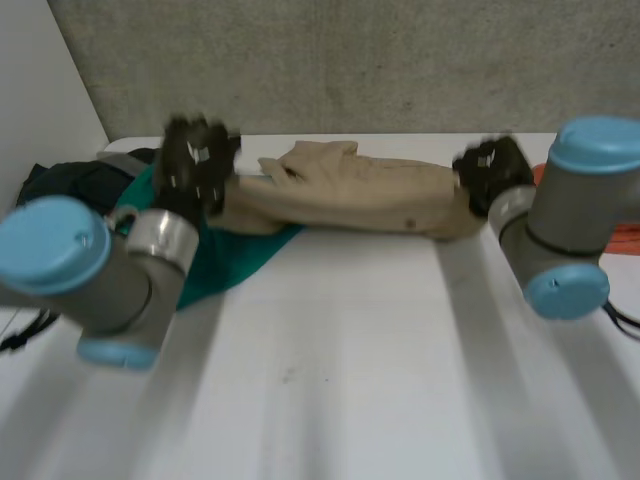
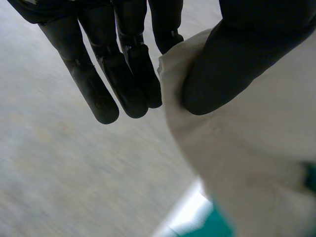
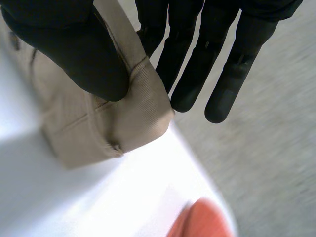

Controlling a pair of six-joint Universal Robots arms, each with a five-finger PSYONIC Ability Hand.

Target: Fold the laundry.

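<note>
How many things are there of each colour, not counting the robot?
Beige: 1, the beige cloth
Teal: 1, the teal cloth
Dark: 1, the dark cloth
Orange: 1, the orange thing, too little of it in sight to say what it is
Total: 4

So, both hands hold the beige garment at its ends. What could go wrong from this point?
1. The left hand pinches only a narrow edge of the beige garment between thumb and fingers, and the right hand does the same at the other end. A stronger pull could make either end slip out.
2. The garment's left end overlaps the teal cloth, so moving the garment may drag that cloth along.
</note>
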